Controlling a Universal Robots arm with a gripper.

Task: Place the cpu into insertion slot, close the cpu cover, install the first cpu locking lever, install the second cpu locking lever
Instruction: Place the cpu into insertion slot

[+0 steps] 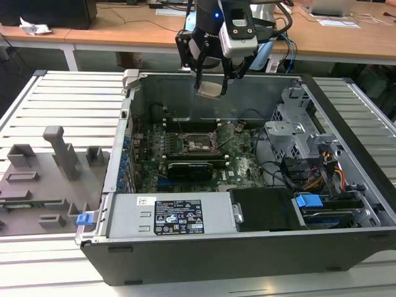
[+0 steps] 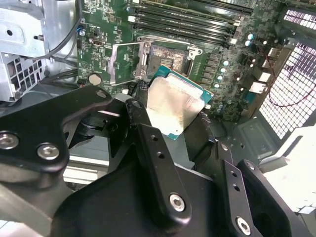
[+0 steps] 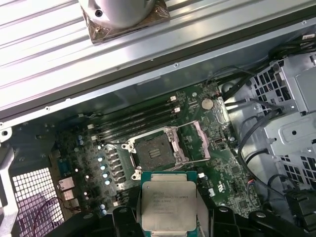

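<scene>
Black fingers (image 2: 148,143) of the pincer (image 2: 173,116) fill the front of the second wrist view. There are two of them, closed just far enough to clamp one chip (image 2: 175,106) by its opposite edges. The chip's pale metal top faces the cameras in both wrist views, and its green rim sticks out past the fingertips.

In the exterior view, going from left to right:
- To the exterior view's left of the pincer (image 1: 210,83), lower down, one grey tray (image 1: 37,179) of moulded holders lies on the slatted table (image 1: 74,93).
- Under the pincer sits one open computer case (image 1: 204,247). The chip (image 1: 210,90) hangs in the air in front of its far wall, well apart from the circuit board (image 1: 241,167).
- To the exterior view's right of the pincer, inside the case, stands one metal drive cage (image 1: 297,130).

Below the pincer (image 3: 170,215) on the board lies one square socket (image 3: 154,152), uncovered, with the chip (image 3: 168,207) clear of it. One cover plate (image 3: 201,139) is swung open just beside the socket. One round coin battery (image 3: 208,103) sits near the plate.
</scene>
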